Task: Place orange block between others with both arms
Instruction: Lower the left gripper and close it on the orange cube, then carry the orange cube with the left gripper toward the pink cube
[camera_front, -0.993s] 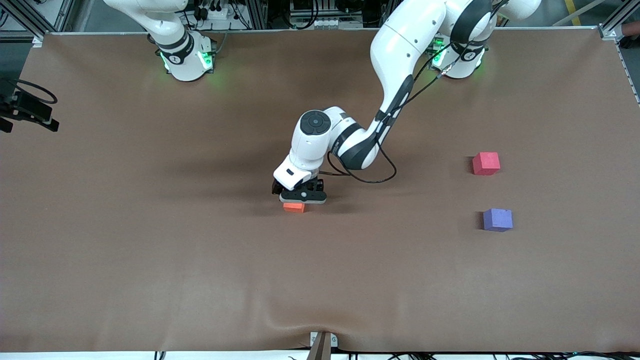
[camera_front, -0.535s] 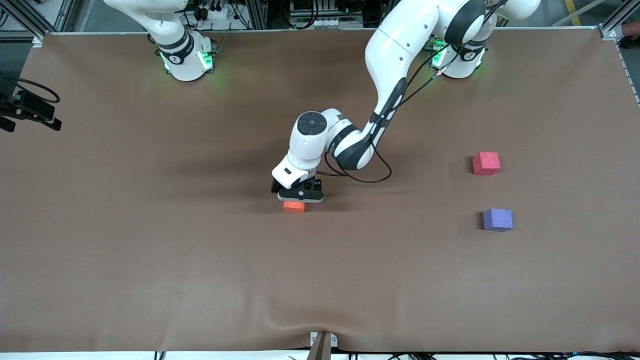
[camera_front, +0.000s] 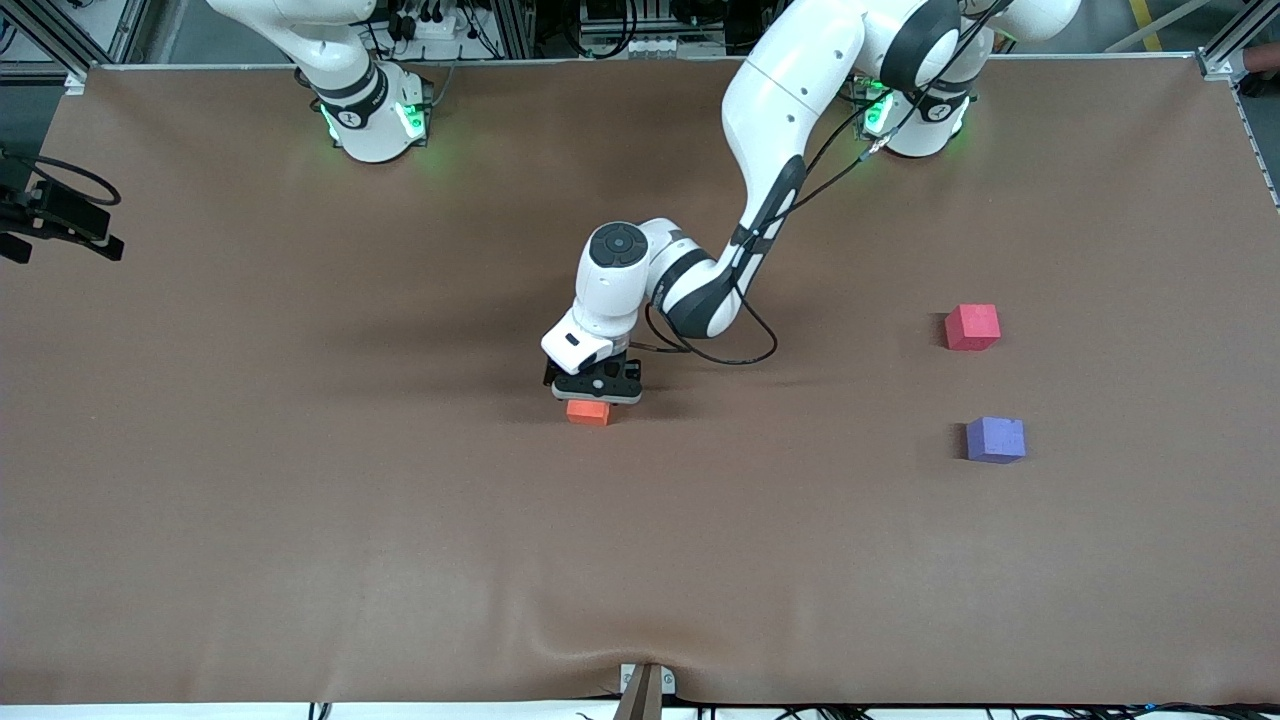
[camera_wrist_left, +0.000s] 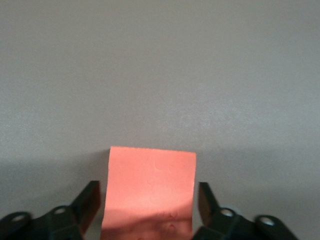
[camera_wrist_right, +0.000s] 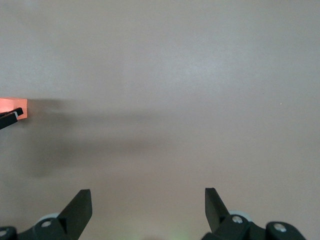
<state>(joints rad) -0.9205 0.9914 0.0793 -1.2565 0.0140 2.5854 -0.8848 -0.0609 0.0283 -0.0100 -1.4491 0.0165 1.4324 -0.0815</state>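
Note:
The orange block (camera_front: 588, 412) lies on the brown table cloth near the middle of the table. My left gripper (camera_front: 597, 392) is down over it. In the left wrist view the orange block (camera_wrist_left: 150, 190) sits between the two black fingers of the left gripper (camera_wrist_left: 148, 190), which is open, with a thin gap on each side. The pinkish-red cube (camera_front: 972, 327) and the purple-blue cube (camera_front: 995, 440) stand apart at the left arm's end, the purple one nearer the front camera. My right gripper (camera_wrist_right: 148, 196) hangs open over bare cloth with nothing between its fingers. The orange block (camera_wrist_right: 12, 107) shows at that view's edge.
My black right gripper with its cable (camera_front: 60, 222) sticks in over the table edge at the right arm's end. The cloth has a ripple (camera_front: 600, 645) by a clamp (camera_front: 645, 688) at the edge nearest the front camera.
The left arm has leaned slightly toward the right arm's end, and its hand has shifted a little over the orange block. All three blocks lie where they were.

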